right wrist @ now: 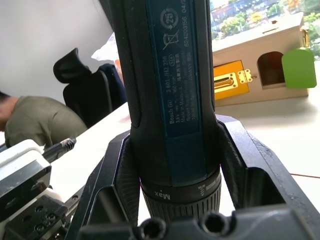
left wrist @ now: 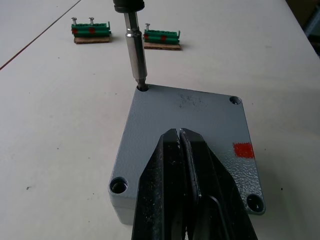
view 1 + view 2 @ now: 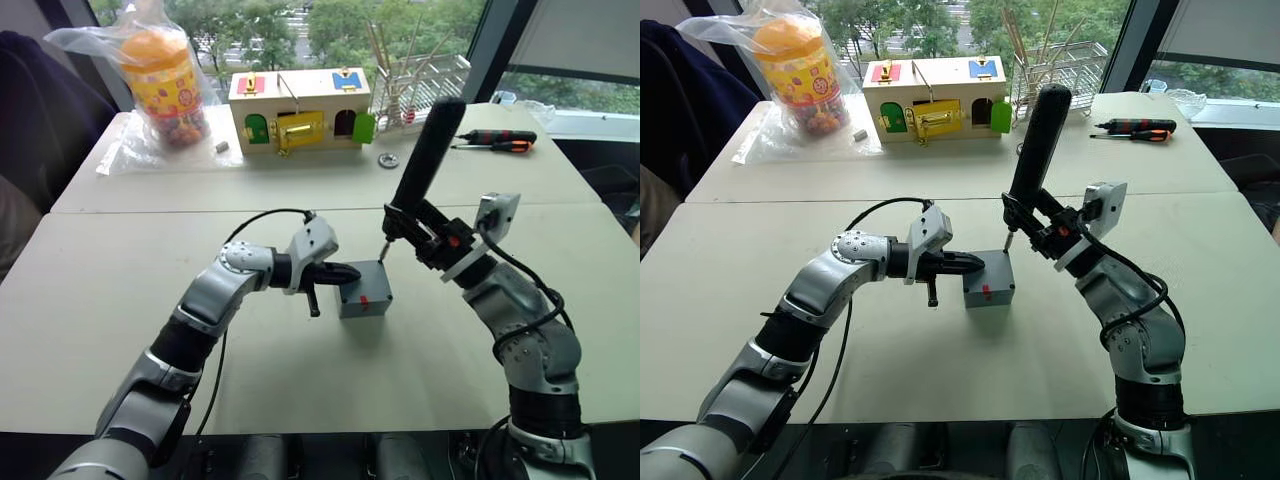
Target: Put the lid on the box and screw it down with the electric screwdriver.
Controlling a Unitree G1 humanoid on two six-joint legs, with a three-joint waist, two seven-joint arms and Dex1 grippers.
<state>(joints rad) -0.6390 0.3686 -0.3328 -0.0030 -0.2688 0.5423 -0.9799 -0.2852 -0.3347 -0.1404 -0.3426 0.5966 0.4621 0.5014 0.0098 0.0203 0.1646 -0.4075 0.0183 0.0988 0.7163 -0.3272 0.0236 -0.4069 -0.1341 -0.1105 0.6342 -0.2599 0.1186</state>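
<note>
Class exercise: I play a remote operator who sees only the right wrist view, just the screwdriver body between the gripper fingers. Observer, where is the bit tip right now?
Observer: The bit of the electric screwdriver sits in a corner screw hole of the lid, seen in the left wrist view.
Operator: Is the lid on the box?
Observer: Yes, it lies flat on the box, red mark facing up.
Operator: What is the left gripper doing?
Observer: The left gripper is shut, its fingertips resting on top of the lid.
Operator: How is the tool leaning?
Observer: In the head views it tilts up and away from the robot, held by the right gripper.
</note>
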